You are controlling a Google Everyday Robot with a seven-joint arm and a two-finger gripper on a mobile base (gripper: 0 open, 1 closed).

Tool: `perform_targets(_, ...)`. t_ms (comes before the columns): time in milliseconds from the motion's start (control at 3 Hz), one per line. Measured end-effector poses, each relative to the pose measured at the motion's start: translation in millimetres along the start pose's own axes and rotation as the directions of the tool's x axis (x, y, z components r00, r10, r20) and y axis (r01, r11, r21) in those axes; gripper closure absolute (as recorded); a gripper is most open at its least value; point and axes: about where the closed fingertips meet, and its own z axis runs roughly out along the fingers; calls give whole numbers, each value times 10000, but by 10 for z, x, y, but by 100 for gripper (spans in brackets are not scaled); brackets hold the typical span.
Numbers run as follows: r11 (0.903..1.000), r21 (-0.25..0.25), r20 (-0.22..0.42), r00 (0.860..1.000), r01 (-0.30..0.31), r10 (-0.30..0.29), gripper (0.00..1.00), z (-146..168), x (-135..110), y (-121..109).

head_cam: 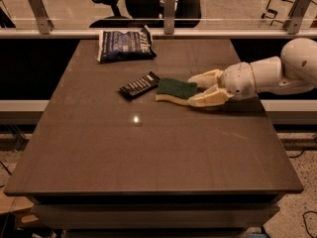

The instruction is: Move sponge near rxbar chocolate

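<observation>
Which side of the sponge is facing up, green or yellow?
Green side up, lying flat: the sponge shows its green top, yellow edge below. The tool is at its right end.

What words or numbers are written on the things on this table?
Blue bag: white lettering, too blurred to read.
Rxbar chocolate: light lettering, too small to read.
Sponge: none.
Gripper, at the sponge's right end: none.

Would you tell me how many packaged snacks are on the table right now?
2. The rxbar chocolate lies just left of the sponge; the blue bag sits at the far edge. None seems hidden. The gripper is at the sponge's right end, fingers open.
</observation>
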Motion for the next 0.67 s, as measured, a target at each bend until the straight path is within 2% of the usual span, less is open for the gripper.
perform_targets(333,10000,-45,11,10000,5,-5,0,25,-5,2)
perform_targets(667,10000,-46,12,10000,5,-5,0,26,-6,2)
